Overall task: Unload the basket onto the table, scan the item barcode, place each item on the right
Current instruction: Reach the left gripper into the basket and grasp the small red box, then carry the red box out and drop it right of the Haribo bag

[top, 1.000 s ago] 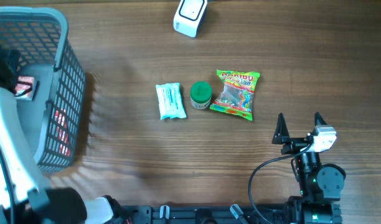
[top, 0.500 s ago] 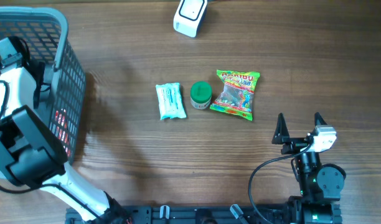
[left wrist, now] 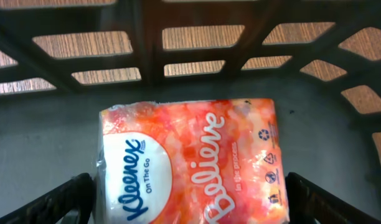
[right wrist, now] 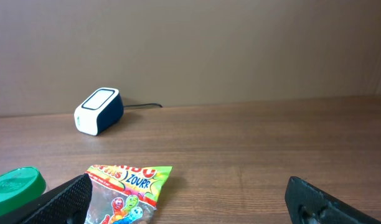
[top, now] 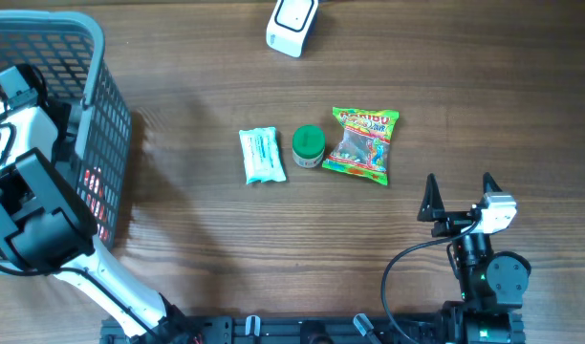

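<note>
An orange and white Kleenex tissue pack [left wrist: 190, 155] lies flat on the floor of the grey basket [left wrist: 147, 56]. My left gripper [left wrist: 189, 202] hangs over it, open, with one finger close beside each short end of the pack. From overhead the left arm [top: 30, 172] reaches down into the basket [top: 106, 143] and hides the pack. The white and dark blue barcode scanner [top: 292, 24] stands at the table's far edge, also in the right wrist view [right wrist: 98, 111]. My right gripper [top: 460, 182] rests open near the front right, its fingers [right wrist: 60, 199] holding nothing.
In the middle of the table lie a white and teal pack [top: 262, 155], a green-lidded jar [top: 309, 143] and a gummy sweets bag [top: 361, 143] in a row. The sweets bag [right wrist: 125, 190] lies just ahead of my right gripper. Something red shows through the basket's mesh wall.
The left arm has swung over the basket and come down inside it, covering the tissue pack from overhead. The right arm has not moved.
</note>
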{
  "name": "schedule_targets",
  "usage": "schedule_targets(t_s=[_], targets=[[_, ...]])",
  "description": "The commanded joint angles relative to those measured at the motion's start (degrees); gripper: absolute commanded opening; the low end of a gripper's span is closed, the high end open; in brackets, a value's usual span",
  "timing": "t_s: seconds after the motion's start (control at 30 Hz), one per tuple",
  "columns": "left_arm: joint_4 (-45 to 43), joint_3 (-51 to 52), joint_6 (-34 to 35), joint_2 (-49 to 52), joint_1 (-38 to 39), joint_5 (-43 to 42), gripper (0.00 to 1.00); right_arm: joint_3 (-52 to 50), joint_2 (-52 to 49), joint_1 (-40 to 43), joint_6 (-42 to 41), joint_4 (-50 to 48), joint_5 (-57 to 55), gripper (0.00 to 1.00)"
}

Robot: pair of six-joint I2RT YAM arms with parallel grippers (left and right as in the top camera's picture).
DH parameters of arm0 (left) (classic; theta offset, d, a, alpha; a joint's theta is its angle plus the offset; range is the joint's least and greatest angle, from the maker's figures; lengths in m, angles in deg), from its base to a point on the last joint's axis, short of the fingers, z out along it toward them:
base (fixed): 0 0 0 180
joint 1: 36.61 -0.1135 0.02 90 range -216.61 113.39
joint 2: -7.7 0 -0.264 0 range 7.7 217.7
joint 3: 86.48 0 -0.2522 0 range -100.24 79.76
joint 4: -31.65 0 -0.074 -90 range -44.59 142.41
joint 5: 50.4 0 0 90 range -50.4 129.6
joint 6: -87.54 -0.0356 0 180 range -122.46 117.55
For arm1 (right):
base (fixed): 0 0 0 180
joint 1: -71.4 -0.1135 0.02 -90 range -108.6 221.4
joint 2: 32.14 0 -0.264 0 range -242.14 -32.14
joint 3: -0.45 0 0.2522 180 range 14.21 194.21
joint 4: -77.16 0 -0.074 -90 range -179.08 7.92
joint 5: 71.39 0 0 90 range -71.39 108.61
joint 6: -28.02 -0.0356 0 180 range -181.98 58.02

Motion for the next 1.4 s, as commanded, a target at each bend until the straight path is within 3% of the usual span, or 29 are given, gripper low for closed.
schedule_targets(t_s=[0.0, 0.03, 0.07, 0.1, 0.27, 0.43, 0.53, 0.63, 0.67, 0.83, 0.9, 1.0, 1.17, 1.33, 1.37], targets=[[0.35, 0.24, -4.37, 1.97, -0.28, -3.26, 0.36, -0.07, 0.26, -0.13, 0.07, -0.28, -0.35, 1.0], [0.79, 0.22, -4.37, 1.97, -0.28, -3.19, 0.25, -0.07, 0.26, -0.13, 0.07, -0.28, -0.35, 1.0], [1.38, 0.22, -5.16, 1.33, -0.28, -3.21, 0.06, -0.07, 0.26, -0.13, 0.07, -0.28, -0.35, 1.0], [1.44, 0.22, -5.95, 0.79, -0.28, -3.19, 0.04, -0.07, 0.26, -0.13, 0.07, -0.28, -0.35, 1.0], [1.97, 0.22, -8.83, -9.03, -0.28, -2.95, 0.04, -0.07, 0.26, -0.13, 0.09, -0.28, -0.35, 1.0], [2.03, 0.17, -8.52, -30.58, -0.26, -6.8, 0.04, -0.07, 0.26, -0.13, 0.07, -0.28, -0.35, 1.0], [2.01, 0.17, -2.99, -44.63, -0.17, -16.33, 0.04, -0.07, 0.26, -0.13, 0.07, -0.28, -0.35, 1.0], [1.62, 0.17, -2.12, -50.51, 4.33, -37.79, 0.04, -0.07, 0.26, -0.13, 0.09, -0.28, -0.35, 1.0], [1.6, 0.17, -2.14, -50.1, 10.71, -44.76, 0.04, -0.07, 0.26, -0.13, 0.07, -0.28, -0.35, 1.0], [-1.7, 0.17, -3.3, -40.68, 38.71, -41.62, 0.04, -0.07, 0.26, -0.13, 0.04, -0.28, -0.37, 1.0], [-5.97, 0.17, -8.48, -33.0, 50.64, -41.09, 0.04, -0.07, 0.26, -0.13, 0.07, -0.28, -0.35, 1.0], [-11.08, 0.17, -15.21, -22.73, 62.07, -41.07, 0.04, -0.07, 0.26, -0.13, 0.07, -0.28, -0.35, 1.0], [-12.68, 0.17, -23.85, -8.09, 73.88, -38.32, 0.04, -0.07, 0.26, -0.13, 0.07, -0.28, -0.35, 1.0], [-12.46, 0.17, -23.45, -1.31, 77.13, -37.24, 0.04, -0.07, 0.26, -0.13, 0.07, -0.28, -0.35, 1.0], [-12.31, 0.17, -23.39, -0.39, 77.77, -37.22, 0.09, -0.07, 0.26, -0.13, 0.07, -0.28, -0.35, 1.0]])
